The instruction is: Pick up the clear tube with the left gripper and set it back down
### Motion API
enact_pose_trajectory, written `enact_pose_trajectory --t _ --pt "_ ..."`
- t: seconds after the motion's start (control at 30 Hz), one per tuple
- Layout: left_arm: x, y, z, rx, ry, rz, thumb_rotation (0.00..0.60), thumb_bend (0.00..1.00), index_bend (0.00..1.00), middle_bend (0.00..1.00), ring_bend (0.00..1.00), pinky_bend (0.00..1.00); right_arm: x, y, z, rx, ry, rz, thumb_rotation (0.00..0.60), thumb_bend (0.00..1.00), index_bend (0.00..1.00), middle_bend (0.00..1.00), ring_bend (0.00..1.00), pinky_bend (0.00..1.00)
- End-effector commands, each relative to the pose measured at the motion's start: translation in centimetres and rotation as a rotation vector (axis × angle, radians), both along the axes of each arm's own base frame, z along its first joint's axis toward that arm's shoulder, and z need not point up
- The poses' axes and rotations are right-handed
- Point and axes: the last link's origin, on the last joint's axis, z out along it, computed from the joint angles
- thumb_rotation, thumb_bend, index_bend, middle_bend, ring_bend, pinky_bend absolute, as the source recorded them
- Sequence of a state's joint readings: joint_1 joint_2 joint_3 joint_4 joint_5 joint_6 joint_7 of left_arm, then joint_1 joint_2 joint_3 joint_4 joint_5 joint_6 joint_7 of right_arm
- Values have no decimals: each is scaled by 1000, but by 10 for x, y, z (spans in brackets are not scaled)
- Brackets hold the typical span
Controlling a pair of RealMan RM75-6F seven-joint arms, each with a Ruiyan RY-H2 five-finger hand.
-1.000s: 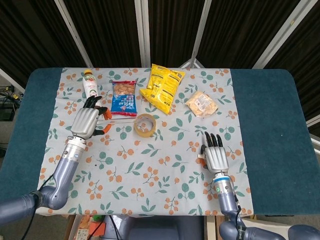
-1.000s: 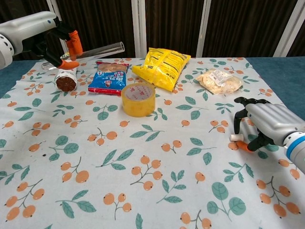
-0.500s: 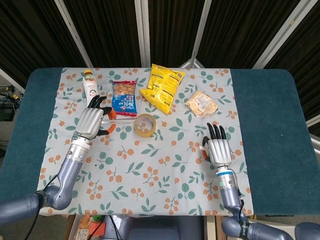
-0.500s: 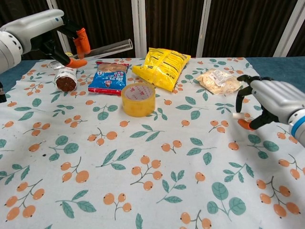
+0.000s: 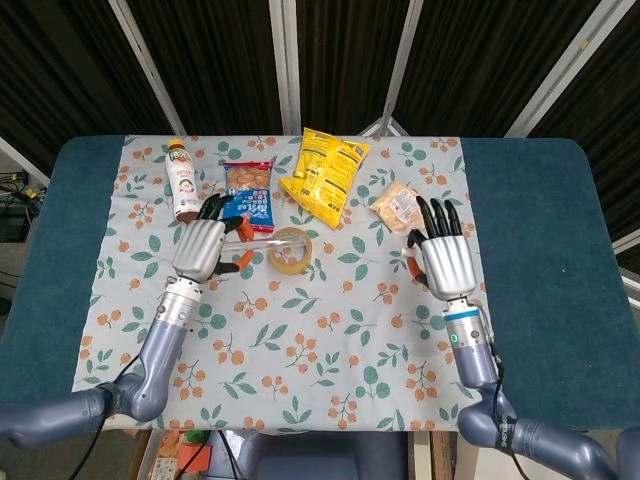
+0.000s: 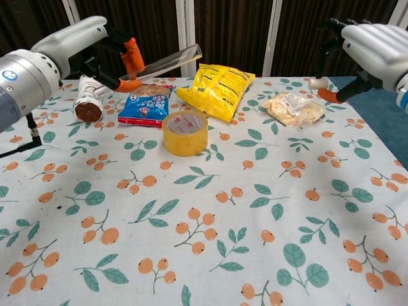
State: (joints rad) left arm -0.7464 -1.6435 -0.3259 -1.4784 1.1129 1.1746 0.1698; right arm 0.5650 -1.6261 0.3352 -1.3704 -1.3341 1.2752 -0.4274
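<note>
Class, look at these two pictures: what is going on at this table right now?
The robot's left hand holds a clear tube in the air, above the blue snack packet and near the roll of tape. It has not set the tube down yet. The right hand is raised and holds a small white cylinder.

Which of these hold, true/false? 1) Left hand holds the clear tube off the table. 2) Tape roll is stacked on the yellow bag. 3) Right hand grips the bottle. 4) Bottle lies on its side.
1) True: the left hand holds the clear tube lifted.
2) False: the tape roll sits on the cloth, in front of the yellow bag.
3) False: the right hand holds a small white cylinder.
4) True: the bottle lies flat.
</note>
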Motion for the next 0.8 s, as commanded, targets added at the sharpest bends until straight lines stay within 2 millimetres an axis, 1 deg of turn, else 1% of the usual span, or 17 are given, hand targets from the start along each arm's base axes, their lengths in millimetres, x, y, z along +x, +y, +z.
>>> enact_pose_trajectory --t 0.03,0.17,0.33,0.53,0.8 --pt "6 0 -7 -14 -96 24 600 571 721 545 140 0 5 -9 13 -33 43 60 600 436 597 86 0 0" --pt "10 4 -12 6 -151 20 600 575 721 545 140 0 10 -18 24 -62 68 98 600 435 597 86 0 0" --pt "14 10 -20 -1 -169 39 600 575 721 545 140 0 14 -27 35 -96 147 162 600 435 597 86 0 0" --pt "24 9 -26 3 -165 5 600 575 721 545 140 0 26 -34 44 -127 198 234 600 436 600 87 0 0" --pt "27 10 -30 -8 -154 7 600 575 721 545 140 0 36 -39 49 -148 227 299 600 435 606 87 0 0"
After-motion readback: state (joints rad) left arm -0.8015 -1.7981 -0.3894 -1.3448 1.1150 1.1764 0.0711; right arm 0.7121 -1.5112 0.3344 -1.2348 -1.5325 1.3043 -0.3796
